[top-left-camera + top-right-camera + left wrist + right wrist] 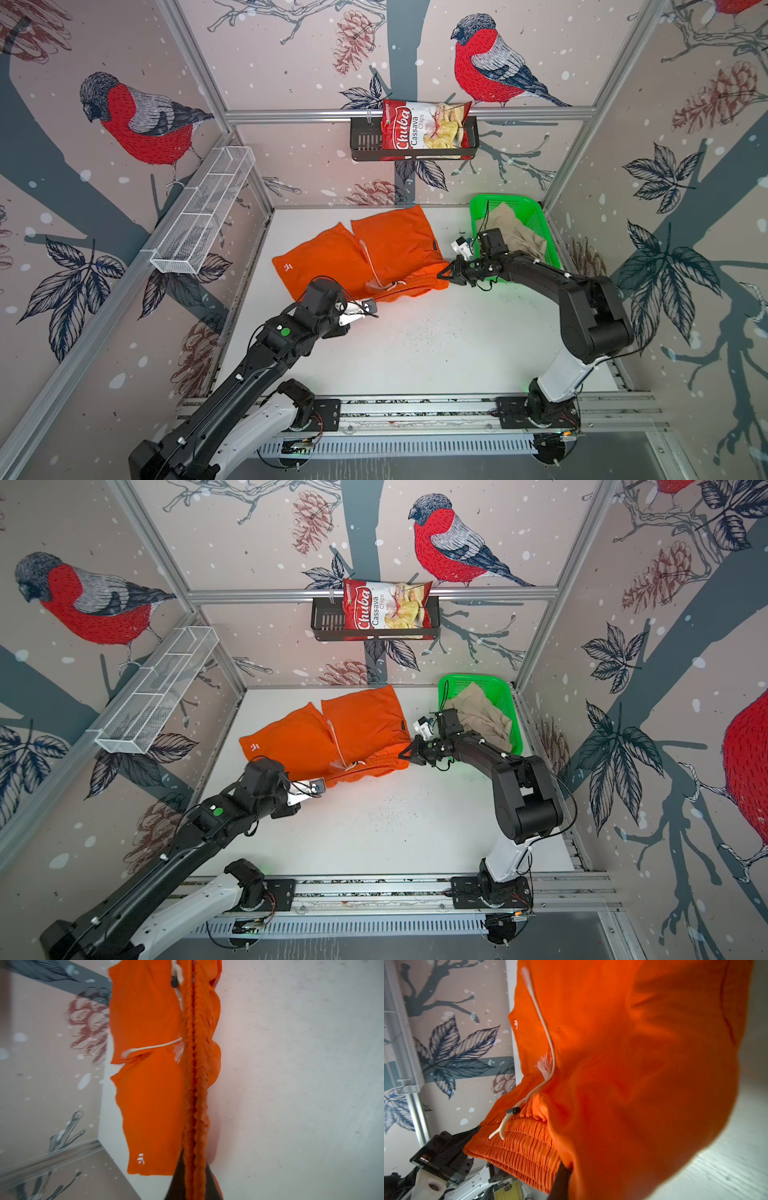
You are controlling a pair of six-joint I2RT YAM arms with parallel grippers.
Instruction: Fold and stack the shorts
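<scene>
The orange shorts (374,253) lie mid-table, legs toward the far wall. The left gripper (371,308) and right gripper (444,275) each clamp one end of the near waistband (411,289), stretched between them. The beige shorts (517,232) sit in the green basket (505,198), far right.

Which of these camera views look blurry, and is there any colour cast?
Left wrist view: wall soft and smeared, table tinted pink beside the orange shorts. Right wrist view: shorts soft up close. Both top views: sharp, green glow by the basket.

There are orange shorts (386,245) with a white drawstring (153,1047), beige shorts (519,235), green basket (525,208).
</scene>
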